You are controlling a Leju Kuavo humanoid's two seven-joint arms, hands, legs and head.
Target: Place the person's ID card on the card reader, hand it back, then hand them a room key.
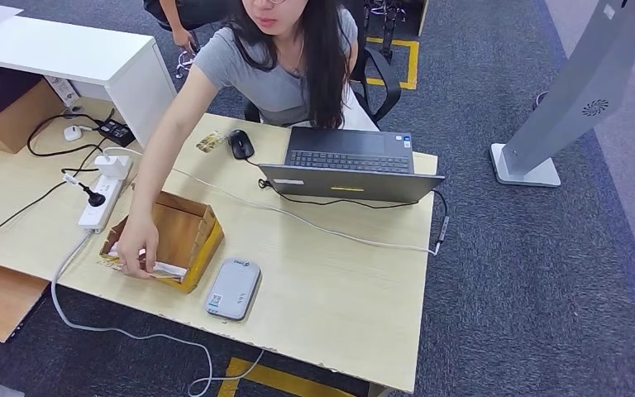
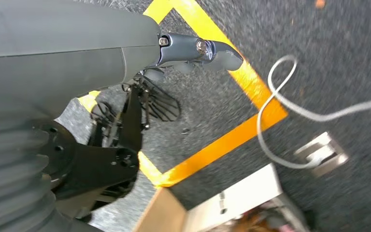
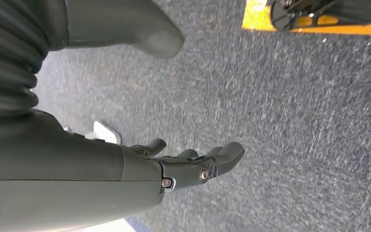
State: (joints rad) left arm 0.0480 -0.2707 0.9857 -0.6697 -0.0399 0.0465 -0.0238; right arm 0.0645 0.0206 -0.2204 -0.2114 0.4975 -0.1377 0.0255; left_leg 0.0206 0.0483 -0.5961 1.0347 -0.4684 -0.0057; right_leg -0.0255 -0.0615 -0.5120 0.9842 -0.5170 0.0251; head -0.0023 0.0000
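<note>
Both arms hang down by the floor. The left hand [image 2: 193, 53] and right hand [image 3: 193, 166] hold nothing, fingers a bit apart. The person's hand [image 1: 136, 246] is in the brown box [image 1: 183, 236], at 9 o'clock of the table [image 1: 339, 298], w/ a white card [image 1: 168, 270]. Wait till they hold it out, then lift slow. The card reader [image 1: 233, 289] sits just right of the box, long side running 12 to 6, tipped a bit toward 1.

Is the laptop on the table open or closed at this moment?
Open. In the head view the laptop has its lid raised, with the dark keyboard exposed and facing the seated person. Its screen faces away, so on or off cannot be told.
</note>
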